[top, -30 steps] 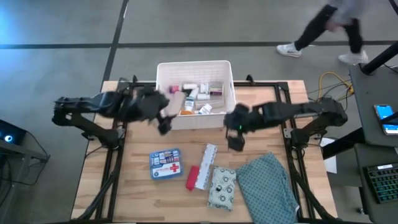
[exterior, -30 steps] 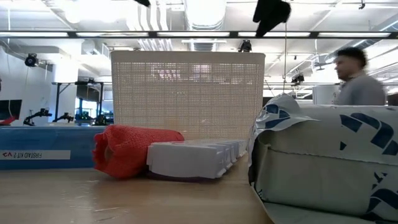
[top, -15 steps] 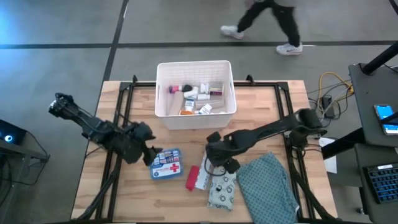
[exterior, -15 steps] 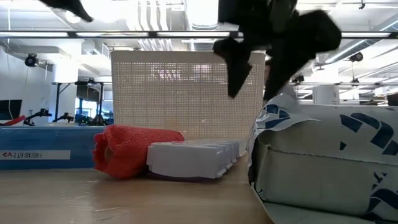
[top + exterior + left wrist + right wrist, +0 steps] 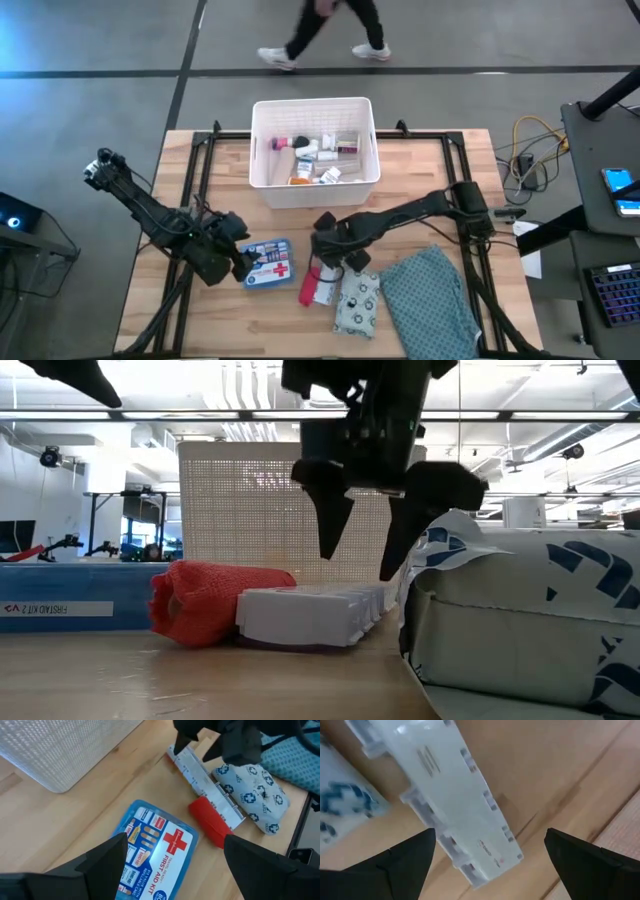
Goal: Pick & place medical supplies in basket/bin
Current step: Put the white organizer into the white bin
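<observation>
Hovering with spread, empty fingers, the right gripper [image 5: 335, 262] hangs over the far end of the white pill organizer [image 5: 326, 280], beside the red pouch [image 5: 309, 285] and patterned pouch [image 5: 357, 301]. At nine o'clock from these, the left gripper [image 5: 245, 262], likewise released, flanks the blue first-aid box [image 5: 268, 263]. The white basket [image 5: 262, 172] sits at twelve o'clock, holding bottles.

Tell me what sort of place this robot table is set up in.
Probably an open robotics lab or workshop. The low view shows exposed ceiling ducts and further workbenches with equipment; the high view shows a bare concrete floor where a person walks past the wooden table.
</observation>
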